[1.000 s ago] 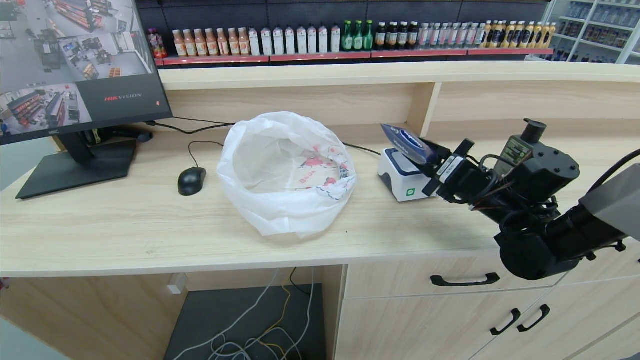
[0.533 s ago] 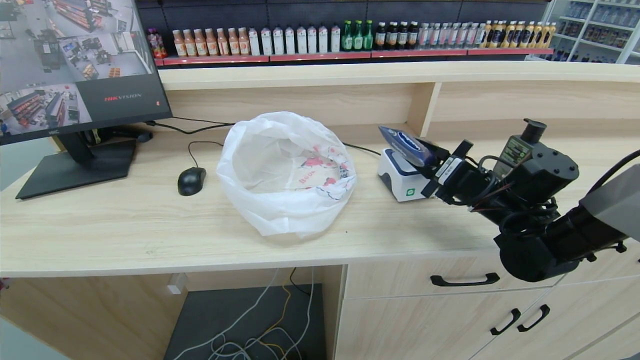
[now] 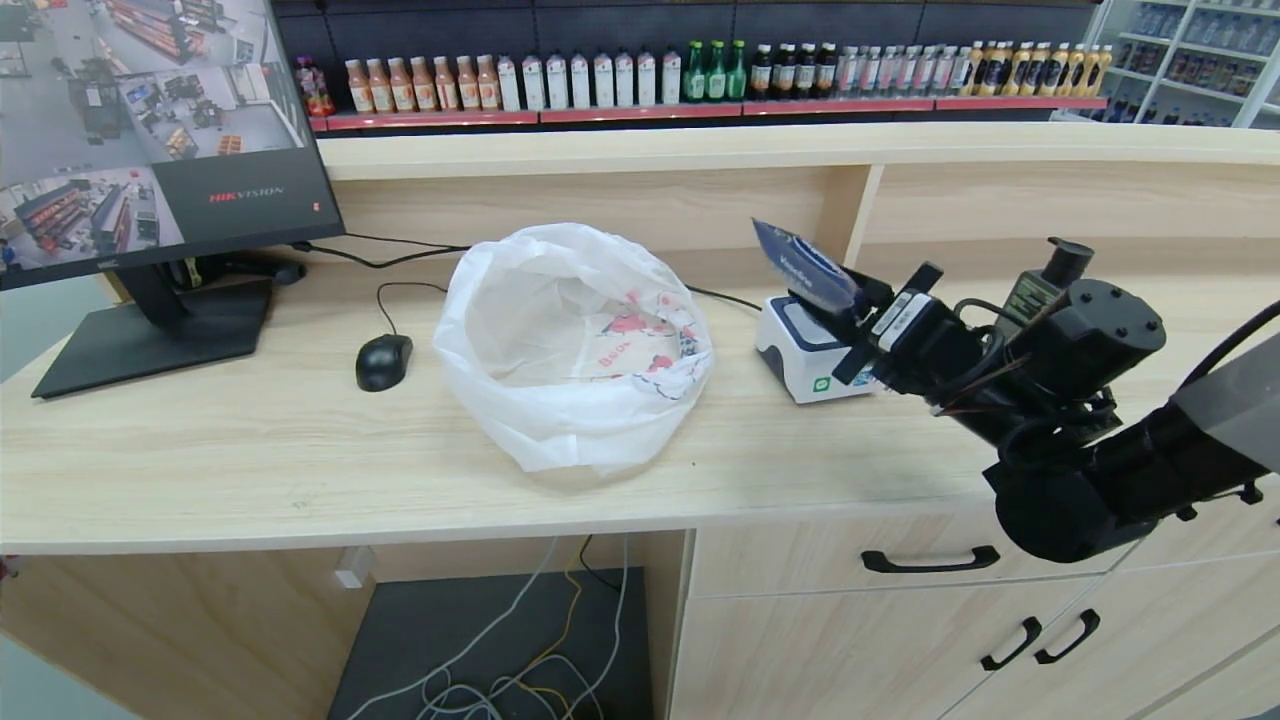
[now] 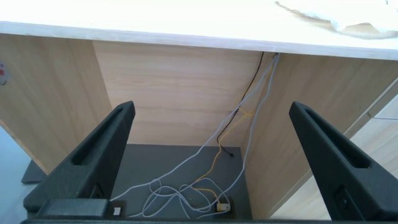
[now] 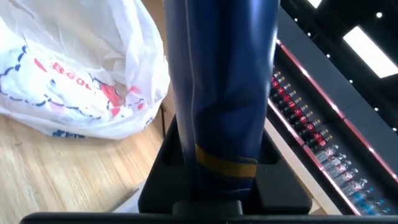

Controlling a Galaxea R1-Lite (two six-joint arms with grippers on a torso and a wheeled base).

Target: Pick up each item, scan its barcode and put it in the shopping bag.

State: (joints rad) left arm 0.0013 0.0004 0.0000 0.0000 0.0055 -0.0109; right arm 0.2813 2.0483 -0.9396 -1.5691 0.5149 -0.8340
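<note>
My right gripper is clamped on the lower end of a blue packet, which juts up and away from the fingers, tilted toward the bag and held in the air just above the white scanner on the counter. The packet touches neither scanner nor bag. It carries white lettering on its face and, seen from the right wrist, a gold band near the fingers. The white plastic bag sits to the scanner's left, near but apart from it, with its mouth open upward and red and blue print showing through its inner wall. My left gripper is held in front of the counter, at about the height of its top, with its fingers spread wide and nothing between them, facing loose cables in the recess.
</note>
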